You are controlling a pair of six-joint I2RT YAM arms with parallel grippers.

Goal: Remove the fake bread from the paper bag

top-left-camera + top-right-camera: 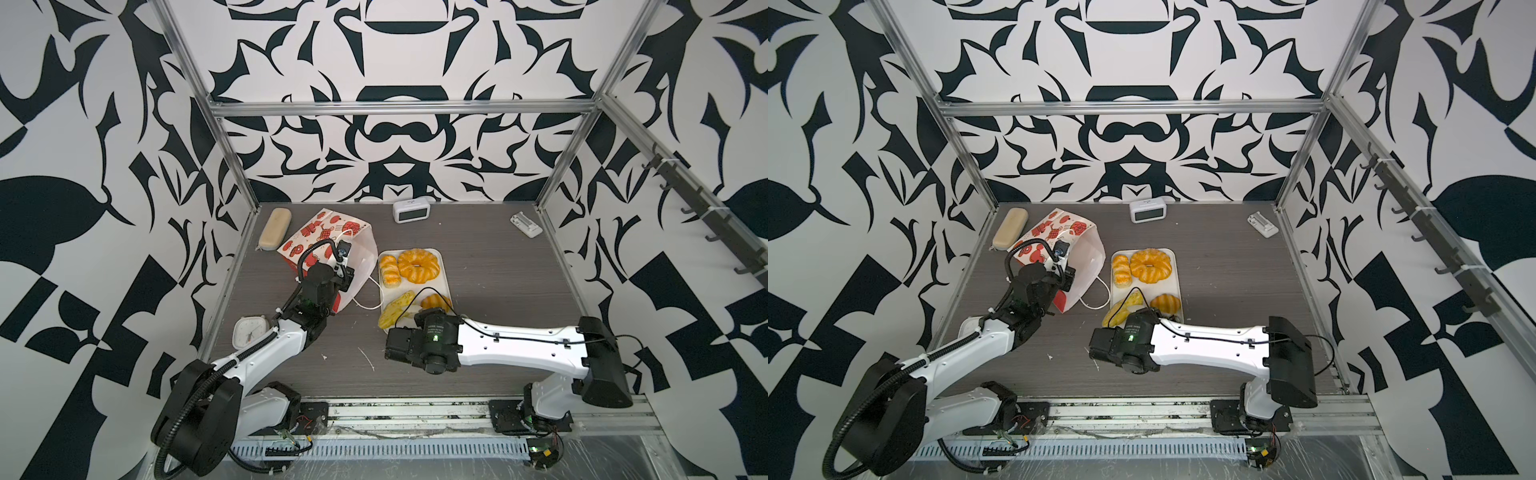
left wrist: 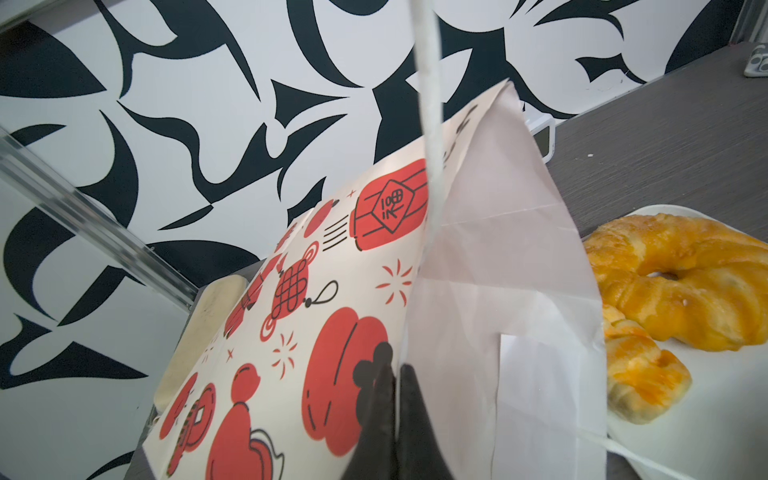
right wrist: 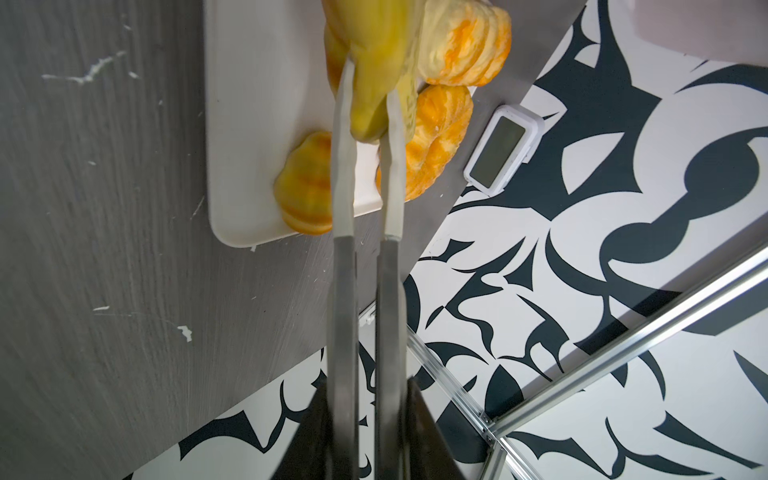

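Glossy bread (image 1: pixel 428 272), likely light, stiff, slick; best pinched across a narrow end. Mostly on tray (image 1: pixel 442 282) mid-table; yellow croissant (image 3: pixel 374 75) clamped between right fingers (image 3: pixel 343 166) at tray's near end. Left fingers (image 2: pixel 376 415) pinched shut on bag (image 1: pixel 316 232) wall, far-left corner. Bag cord (image 1: pixel 370 308) beside tray, case (image 1: pixel 274 228) beside bag, clock (image 1: pixel 409 211) at far edge; no blockage apparent.
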